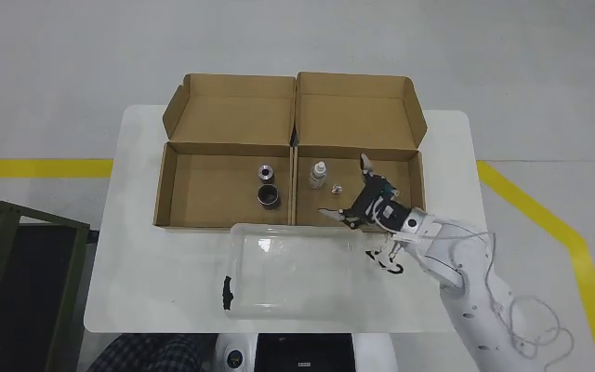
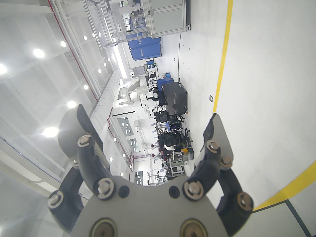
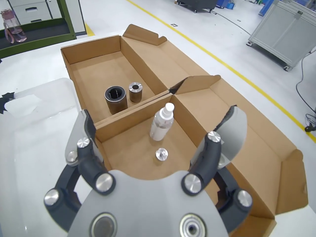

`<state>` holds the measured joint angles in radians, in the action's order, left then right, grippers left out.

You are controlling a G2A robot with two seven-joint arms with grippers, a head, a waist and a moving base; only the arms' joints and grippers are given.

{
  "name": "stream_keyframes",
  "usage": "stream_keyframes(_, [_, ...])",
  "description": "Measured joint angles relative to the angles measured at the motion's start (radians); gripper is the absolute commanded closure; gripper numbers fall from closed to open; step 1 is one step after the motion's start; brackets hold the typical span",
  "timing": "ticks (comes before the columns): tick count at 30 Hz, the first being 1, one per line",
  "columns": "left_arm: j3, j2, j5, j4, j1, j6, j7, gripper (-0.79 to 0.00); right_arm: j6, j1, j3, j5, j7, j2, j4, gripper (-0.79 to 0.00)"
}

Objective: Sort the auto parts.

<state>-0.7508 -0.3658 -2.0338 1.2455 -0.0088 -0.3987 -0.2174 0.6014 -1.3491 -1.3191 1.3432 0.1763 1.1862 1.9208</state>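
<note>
Top view: right gripper [image 1: 345, 186] spread, empty, over right cardboard box [image 1: 404, 172], centre-right; small metal knob [image 1: 337, 190] under it, spray bottle [image 1: 318, 174] beside. Left wrist: left gripper [image 2: 148, 114] spread, empty. Right wrist: knob [image 3: 161, 154] looks hard, slick, light; pinch its round sides.

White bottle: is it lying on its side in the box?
No, the white bottle stands upright in the cardboard box, beside a small metal part.

Wears a white shell on the right arm [image 1: 474, 288], with thin white cable [image 1: 561, 330]; grey plates [image 3: 148, 198], black links [image 3: 86, 159], silver screws [image 3: 105, 182], black-padded fingers [image 3: 237, 129] on left tool [image 2: 147, 112], right tool [image 3: 160, 112].
</note>
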Motion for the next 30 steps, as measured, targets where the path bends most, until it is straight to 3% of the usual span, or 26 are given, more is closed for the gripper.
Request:
stream_keyframes(17, [0.0, 0.0, 0.0, 0.0, 0.0, 0.0, 0.0, -0.785, -0.145, -0.385, -0.29, 0.021, -0.29, -0.027, 0.116, -0.785])
stream_keyframes(30, [0.0, 0.0, 0.0, 0.0, 0.0, 0.0, 0.0, -0.785, -0.164, -0.545, -0.427, 0.002, -0.373, -0.031, 0.149, -0.785])
